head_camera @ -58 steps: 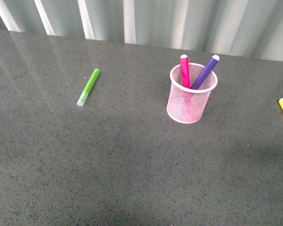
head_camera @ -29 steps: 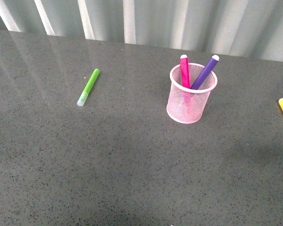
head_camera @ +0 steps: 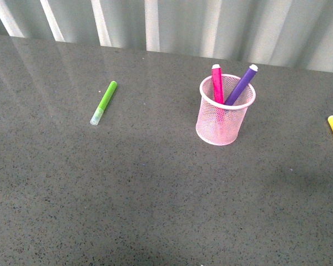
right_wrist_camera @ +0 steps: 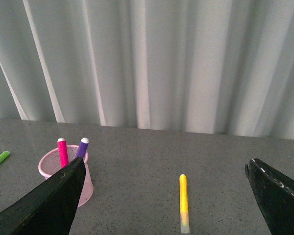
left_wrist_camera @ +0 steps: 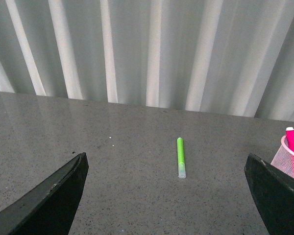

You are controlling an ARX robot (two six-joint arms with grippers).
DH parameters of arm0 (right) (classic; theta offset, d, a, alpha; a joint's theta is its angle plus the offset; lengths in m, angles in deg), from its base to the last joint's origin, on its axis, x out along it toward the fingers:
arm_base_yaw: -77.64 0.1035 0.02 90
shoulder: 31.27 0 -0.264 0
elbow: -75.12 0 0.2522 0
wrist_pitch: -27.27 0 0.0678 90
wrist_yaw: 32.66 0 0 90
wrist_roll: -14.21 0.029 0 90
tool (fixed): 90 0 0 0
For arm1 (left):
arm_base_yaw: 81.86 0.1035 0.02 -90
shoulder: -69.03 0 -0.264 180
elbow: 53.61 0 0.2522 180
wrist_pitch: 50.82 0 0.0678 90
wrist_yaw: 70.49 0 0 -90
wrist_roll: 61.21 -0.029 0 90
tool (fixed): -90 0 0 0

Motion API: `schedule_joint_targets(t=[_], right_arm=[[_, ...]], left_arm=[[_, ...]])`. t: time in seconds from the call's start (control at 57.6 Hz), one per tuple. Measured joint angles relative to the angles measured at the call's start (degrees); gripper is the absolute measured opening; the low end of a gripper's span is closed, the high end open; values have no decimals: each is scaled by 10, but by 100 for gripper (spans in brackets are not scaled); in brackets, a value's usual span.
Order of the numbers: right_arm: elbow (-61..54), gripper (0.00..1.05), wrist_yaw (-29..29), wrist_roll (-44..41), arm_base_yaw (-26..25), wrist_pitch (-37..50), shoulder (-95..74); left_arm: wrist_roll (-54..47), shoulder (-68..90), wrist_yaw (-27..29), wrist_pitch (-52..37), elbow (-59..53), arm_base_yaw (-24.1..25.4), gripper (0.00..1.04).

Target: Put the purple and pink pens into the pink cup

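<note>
Two pens, pink pen [head_camera: 217, 83] and purple pen [head_camera: 242, 85], upright in pink cup [head_camera: 222, 119]; both tools' fingers spread apart, empty.

Only the robot's gripper fingers appear, in the two wrist views; the front view shows none of its body. The left gripper [left_wrist_camera: 169, 196] has two matte black wedge-shaped fingers [left_wrist_camera: 49, 198] with flat inner faces and slightly worn, pale-scuffed edges. The right gripper [right_wrist_camera: 166, 196] has matching black angular fingers [right_wrist_camera: 44, 203], one edge carrying small pale specks. No cables, screws or markings are visible.
</note>
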Motion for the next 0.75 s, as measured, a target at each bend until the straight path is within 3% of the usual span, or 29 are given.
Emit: schedule_joint_targets(t=[0.746], right_arm=[[0,98,0,0,0,0,0]], left_arm=[[0,0,0,0,0,0,98]])
